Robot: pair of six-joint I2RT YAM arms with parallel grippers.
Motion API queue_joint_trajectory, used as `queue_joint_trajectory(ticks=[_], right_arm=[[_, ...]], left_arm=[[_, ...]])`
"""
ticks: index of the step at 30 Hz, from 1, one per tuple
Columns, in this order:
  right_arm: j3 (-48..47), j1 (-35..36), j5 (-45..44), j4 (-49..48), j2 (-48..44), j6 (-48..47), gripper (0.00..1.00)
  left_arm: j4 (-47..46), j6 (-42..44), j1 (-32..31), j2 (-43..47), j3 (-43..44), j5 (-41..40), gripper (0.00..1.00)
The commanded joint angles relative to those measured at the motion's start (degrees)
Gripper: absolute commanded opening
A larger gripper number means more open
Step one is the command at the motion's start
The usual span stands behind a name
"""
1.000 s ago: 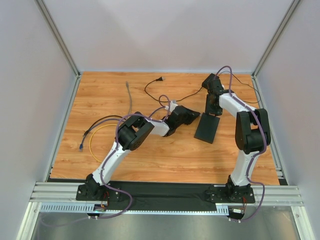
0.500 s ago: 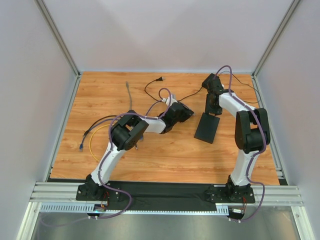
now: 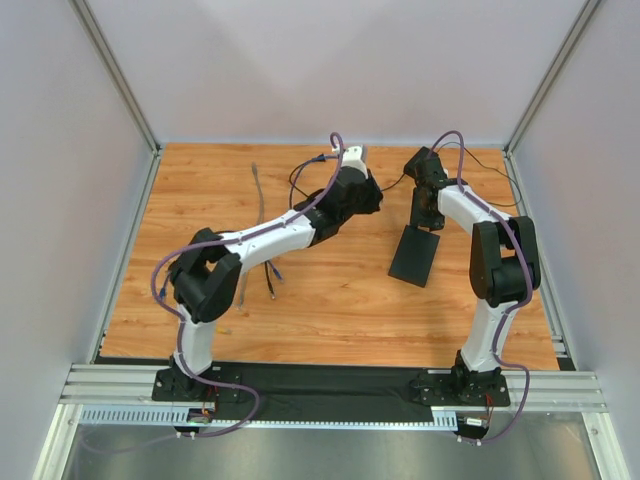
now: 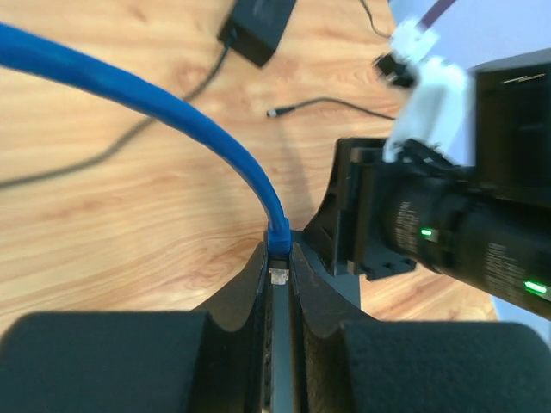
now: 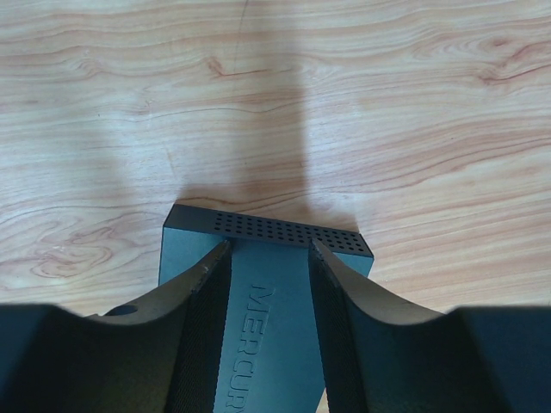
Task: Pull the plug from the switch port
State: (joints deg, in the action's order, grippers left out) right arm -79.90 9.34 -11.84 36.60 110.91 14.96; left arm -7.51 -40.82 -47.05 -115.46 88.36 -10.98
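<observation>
Plug (image 4: 278, 275) of the blue cable (image 4: 172, 120) sat pinched between the left gripper's (image 4: 278, 251) fingers, out of the switch (image 3: 415, 255) and to its left. The right gripper's (image 5: 269, 247) spread fingers rested on the switch's top.

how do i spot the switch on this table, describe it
Look at the right half of the wooden table, at the tip of the right claw. The switch is the flat black slab there, lettered on top with a perforated edge, unlike the small adapter brick with its thin cord.
</observation>
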Motion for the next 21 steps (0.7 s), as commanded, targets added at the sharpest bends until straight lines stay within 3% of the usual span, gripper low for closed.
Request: queue_joint_trajectory(ticks=[1, 5, 13, 17, 21], right_arm=[[2.03, 0.06, 0.06, 3.21, 3.35, -0.63, 0.43], [2.2, 0.06, 0.15, 3.22, 3.17, -0.72, 0.43], [2.03, 0.67, 1.2, 3.22, 3.26, -0.37, 0.43], [2.29, 0.94, 1.9, 2.95, 2.47, -0.46, 0.43], [2.47, 1.12, 2.08, 2.78, 1.85, -0.72, 0.43]], left_arm=[[12.14, 11.1, -0.41, 7.69, 2.87, -6.75, 0.0], [25.66, 12.17, -0.59, 15.85, 0.69, -14.05, 0.0], [40.54, 8.3, -0.85, 30.9, -9.95, -31.55, 0.0], [43.89, 6.63, 0.98, 34.77, -16.27, -30.07, 0.0], [38.12, 5.57, 6.96, 35.92, -25.32, -16.47, 0.0]])
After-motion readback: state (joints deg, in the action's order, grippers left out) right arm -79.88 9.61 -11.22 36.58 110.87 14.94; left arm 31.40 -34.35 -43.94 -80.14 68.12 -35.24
